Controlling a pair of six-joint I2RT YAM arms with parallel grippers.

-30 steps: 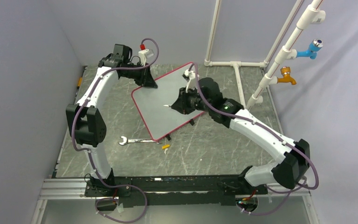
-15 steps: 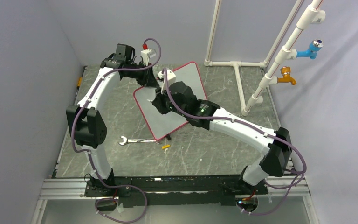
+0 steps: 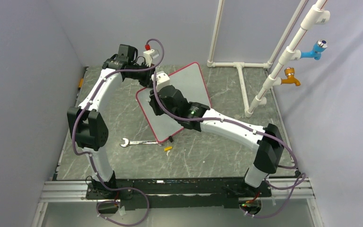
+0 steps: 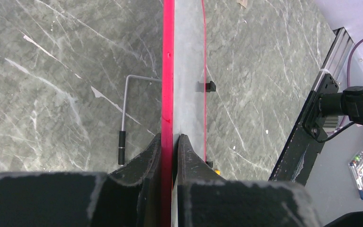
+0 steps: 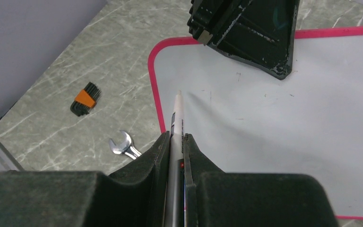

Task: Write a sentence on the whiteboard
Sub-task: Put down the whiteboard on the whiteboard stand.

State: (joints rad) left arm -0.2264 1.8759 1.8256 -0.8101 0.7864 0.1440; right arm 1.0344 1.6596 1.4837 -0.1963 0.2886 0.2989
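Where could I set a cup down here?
Bare grey marble tabletop lies between the silver wrench and the black base rail. Crowded: the red-rimmed white whiteboard, gripped by the left hand, the right hand holding a white marker over it.

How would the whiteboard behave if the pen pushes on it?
Probably stiff: the whiteboard shows a straight rim in the left wrist view. It looks thin and light, so it might slide on the smooth table were the left gripper not pinching its rim.

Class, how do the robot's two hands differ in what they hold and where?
The left hand clamps the red-pink rim of the flat white whiteboard; the right hand grips a slim white marker. The left sits at the board's edge, the right above its face. Both are shut.
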